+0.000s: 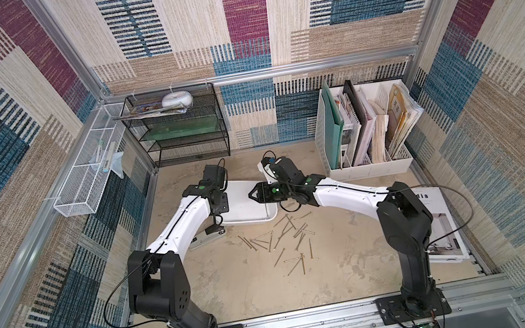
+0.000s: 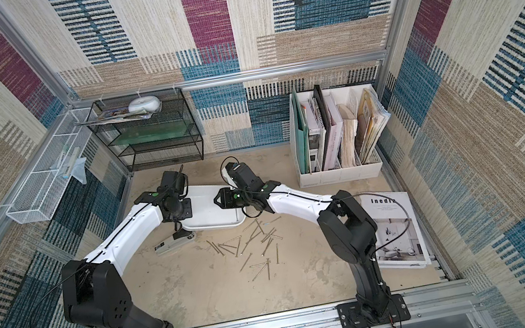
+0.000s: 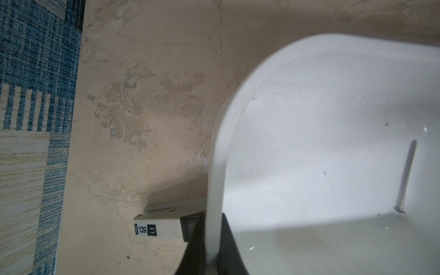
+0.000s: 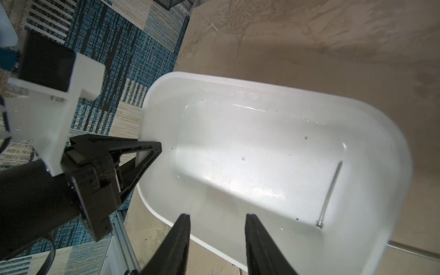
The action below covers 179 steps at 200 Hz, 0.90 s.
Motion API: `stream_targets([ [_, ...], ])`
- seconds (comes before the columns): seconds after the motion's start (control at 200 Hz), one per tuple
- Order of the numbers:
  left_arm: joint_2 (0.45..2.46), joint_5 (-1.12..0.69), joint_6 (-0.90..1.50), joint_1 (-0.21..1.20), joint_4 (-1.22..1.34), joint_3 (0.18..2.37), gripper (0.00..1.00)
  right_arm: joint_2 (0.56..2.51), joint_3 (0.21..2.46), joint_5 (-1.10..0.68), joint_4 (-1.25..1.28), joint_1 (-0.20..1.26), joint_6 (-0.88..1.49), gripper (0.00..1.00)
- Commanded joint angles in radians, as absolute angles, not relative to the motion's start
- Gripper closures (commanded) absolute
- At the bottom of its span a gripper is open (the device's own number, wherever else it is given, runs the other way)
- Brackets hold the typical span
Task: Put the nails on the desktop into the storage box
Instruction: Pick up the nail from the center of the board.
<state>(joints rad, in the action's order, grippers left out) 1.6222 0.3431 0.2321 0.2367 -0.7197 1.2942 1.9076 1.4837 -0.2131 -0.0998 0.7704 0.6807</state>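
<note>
The fingers of the right gripper (image 4: pixel 217 215) are seen apart, empty, above the storage box (image 4: pixel 238 80), where one nail (image 4: pixel 331 192) is lying. The left gripper (image 3: pixel 212 219) is clamped on the box's left rim. The other nails (image 1: pixel 283 239) are scattered on the desktop (image 1: pixel 237 288), at the near side of the box. If the rim is pulled, the box could be tipped and the nail spilled.
</note>
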Motion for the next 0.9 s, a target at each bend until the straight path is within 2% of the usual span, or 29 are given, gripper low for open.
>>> stream_targets([
  [0.0, 1.604, 0.377, 0.219, 0.235, -0.722, 1.292, 1.0, 1.839, 1.451, -0.055, -0.298, 0.749, 0.628, 0.55],
  [0.115, 1.591, 0.38, 0.216, 0.231, -0.719, 1.287, 1.0, 1.802, 1.405, -0.008, -0.39, 0.689, 0.603, 0.53],
  [0.25, 1.597, 0.37, 0.214, 0.227, -0.719, 1.29, 1.0, 1.866, 1.469, 0.026, -0.567, 0.662, 0.427, 0.54],
  [0.336, 1.599, 0.365, 0.215, 0.227, -0.719, 1.29, 1.0, 1.876, 1.446, 0.081, -0.629, 0.657, 0.423, 0.54],
  [0.691, 1.603, 0.336, 0.218, 0.222, -0.722, 1.298, 1.0, 1.806, 1.178, -0.124, -0.43, 0.632, 0.67, 0.56],
  [0.891, 1.604, 0.327, 0.218, 0.219, -0.722, 1.298, 1.0, 1.863, 1.189, -0.119, -0.415, 0.63, 0.715, 0.56],
])
